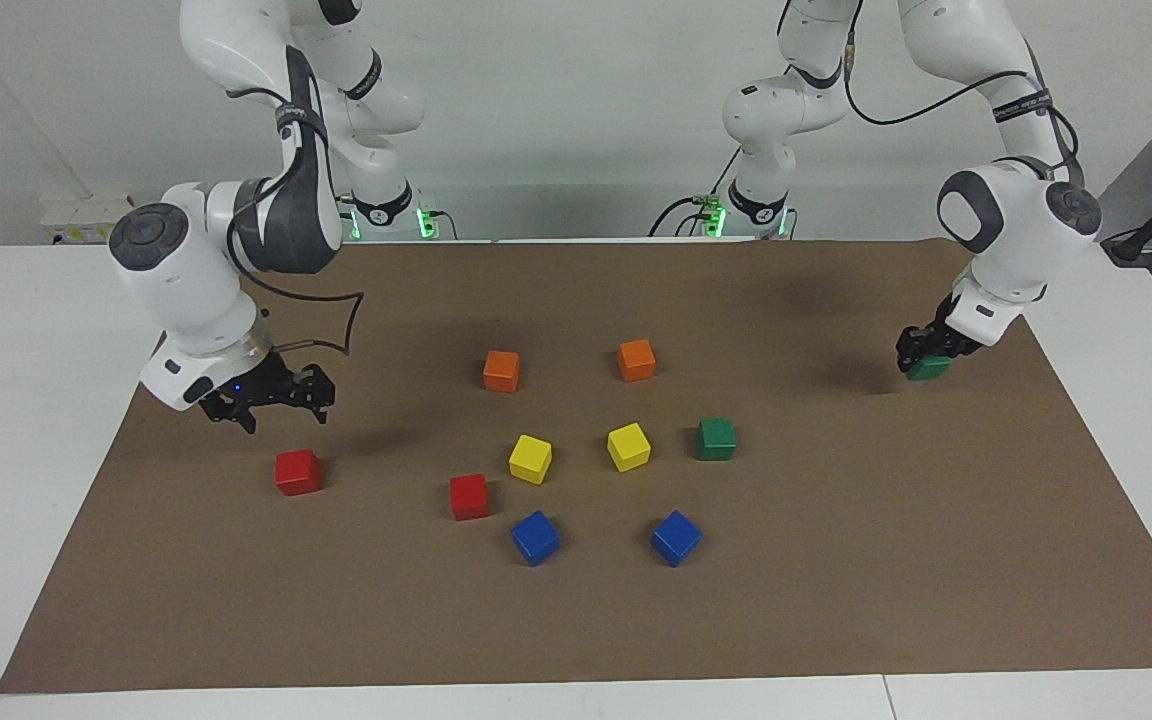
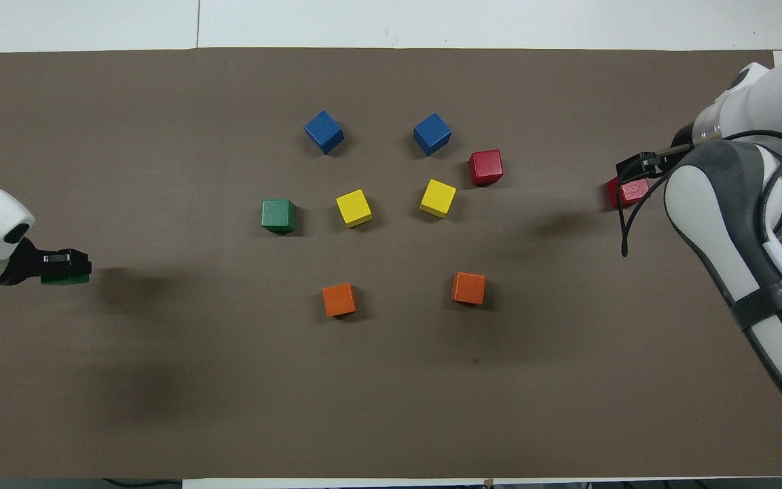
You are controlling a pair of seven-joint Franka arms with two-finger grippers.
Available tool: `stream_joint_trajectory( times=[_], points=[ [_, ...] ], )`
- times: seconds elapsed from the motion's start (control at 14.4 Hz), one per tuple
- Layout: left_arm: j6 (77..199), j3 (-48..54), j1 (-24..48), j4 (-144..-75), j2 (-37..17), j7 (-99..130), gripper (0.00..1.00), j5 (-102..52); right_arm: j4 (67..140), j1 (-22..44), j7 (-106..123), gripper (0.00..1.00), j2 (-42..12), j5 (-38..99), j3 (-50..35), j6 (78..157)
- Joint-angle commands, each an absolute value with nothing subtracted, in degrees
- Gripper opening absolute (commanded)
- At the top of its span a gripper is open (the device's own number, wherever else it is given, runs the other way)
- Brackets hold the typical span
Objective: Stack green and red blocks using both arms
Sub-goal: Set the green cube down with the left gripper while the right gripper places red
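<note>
Small, rigid, glossy cubes, likely light and slippery, best pinched across flat sides: left end effector [image 1: 926,352] clamping one green block [image 1: 929,369] over the tabletop [image 1: 836,600], right end effector [image 1: 271,398] spread empty above a red block [image 1: 297,472]; remaining red block [image 1: 469,496] and green block [image 1: 716,438] resting mid-tabletop.

arms [image 1: 236,250]: white shells | grey joint caps | black cables | black grippers | green base lights
</note>
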State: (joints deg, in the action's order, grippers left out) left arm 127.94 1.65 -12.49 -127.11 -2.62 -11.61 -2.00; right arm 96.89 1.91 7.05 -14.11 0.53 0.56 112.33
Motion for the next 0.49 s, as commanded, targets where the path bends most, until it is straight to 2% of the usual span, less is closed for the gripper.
stream_joint_trajectory(
  times=[0.0, 0.42],
  points=[
    [132.1, 2.2, -13.3, -129.6, -3.2, -14.2, 0.00, -2.7, 87.7, 8.9, -4.2, 1.00, -17.6, -3.7, 0.4, 107.1],
    [136.3, 2.2, -13.4, -130.2, -6.1, -15.1, 0.00, -2.7, 75.1, 16.1, -19.4, 0.99, -28.8, -4.0, 0.4, 107.6]
  ],
)
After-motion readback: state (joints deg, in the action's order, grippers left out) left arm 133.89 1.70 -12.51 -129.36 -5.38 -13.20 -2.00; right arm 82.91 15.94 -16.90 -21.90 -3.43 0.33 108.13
